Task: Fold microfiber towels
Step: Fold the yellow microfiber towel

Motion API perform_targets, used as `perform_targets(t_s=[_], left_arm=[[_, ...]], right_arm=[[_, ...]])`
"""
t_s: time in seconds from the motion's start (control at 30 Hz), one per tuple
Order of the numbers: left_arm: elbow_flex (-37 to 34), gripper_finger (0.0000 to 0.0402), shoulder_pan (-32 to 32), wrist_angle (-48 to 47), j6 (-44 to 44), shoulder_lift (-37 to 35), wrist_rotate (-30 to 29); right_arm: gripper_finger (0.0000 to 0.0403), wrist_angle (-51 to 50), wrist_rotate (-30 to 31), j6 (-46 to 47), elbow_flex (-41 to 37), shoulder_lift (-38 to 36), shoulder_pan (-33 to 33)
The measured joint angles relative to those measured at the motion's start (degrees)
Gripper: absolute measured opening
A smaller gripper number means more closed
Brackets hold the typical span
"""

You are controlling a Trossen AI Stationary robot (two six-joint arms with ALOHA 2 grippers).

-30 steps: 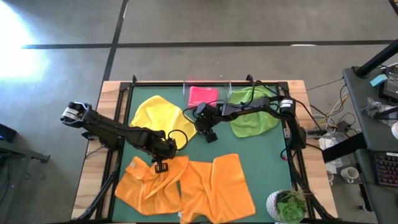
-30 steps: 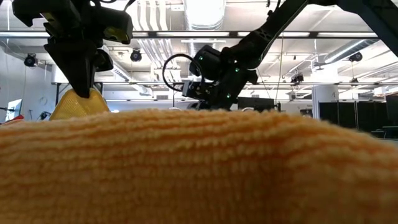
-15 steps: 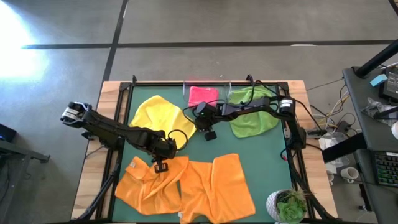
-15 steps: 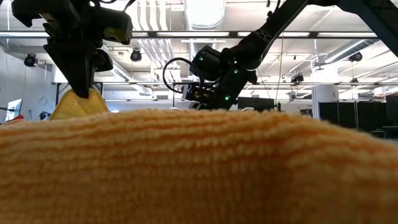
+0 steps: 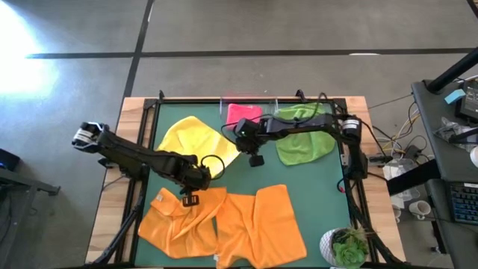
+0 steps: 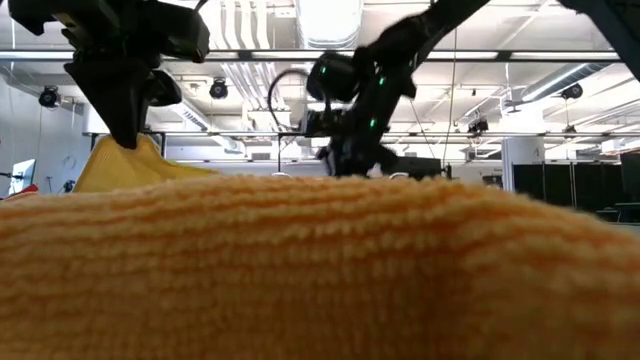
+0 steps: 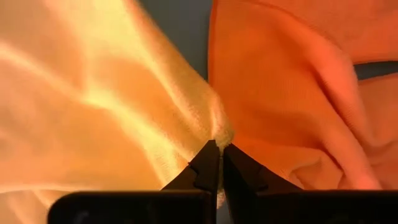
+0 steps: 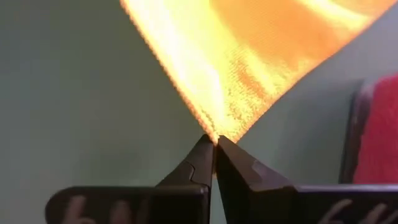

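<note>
The left claw (image 5: 190, 199) is pinched on the near corner of the yellow towel, above the far edge of the left orange towel (image 5: 175, 224), which lies rumpled at the near left of the green counter (image 5: 314, 187) beside a second orange towel (image 5: 265, 228). The right claw (image 5: 256, 159), at mid-counter, is pressed together on the right corner of the yellow towel (image 5: 190, 138), which stretches leftward to the far left. A clear tray (image 5: 226, 107) at the far edge holds the folded pink towel (image 5: 243, 113), the green towel (image 5: 302, 138) lies crumpled to its right, and bare concrete floor (image 5: 224, 30) lies beyond.
</note>
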Motion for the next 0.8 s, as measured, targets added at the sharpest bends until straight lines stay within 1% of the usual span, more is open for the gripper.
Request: perform_targets(t_s=[0.07,0.2,0.37,0.5,0.63,0.8], left_arm=[[0.14,0.0000,0.00,-0.54,0.06,-0.25,-0.94],[0.21,0.0000,0.12,-0.58,0.42,-1.68,-2.75],[0.69,0.0000,0.26,-0.76,0.31,-5.21,-4.82],[2.70,0.0000,0.46,-0.65,0.28,-9.06,-7.28],[4.75,0.0000,0.50,-0.61,-0.17,-12.13,-7.23],[5.39,0.0000,0.28,-0.65,-0.18,-14.72,-6.86]], right_arm=[[0.0009,-3.37,-0.08,2.41,0.28,-2.09,0.44],[0.0008,-6.73,0.28,7.12,0.54,-7.19,1.46],[0.0008,-9.29,5.34,12.32,0.63,-13.18,3.75],[0.0008,-9.86,7.59,17.83,0.63,-17.80,5.86],[0.0008,-11.41,10.68,23.40,0.63,-21.22,8.67],[0.0008,-12.06,14.83,28.79,0.63,-23.37,12.84]])
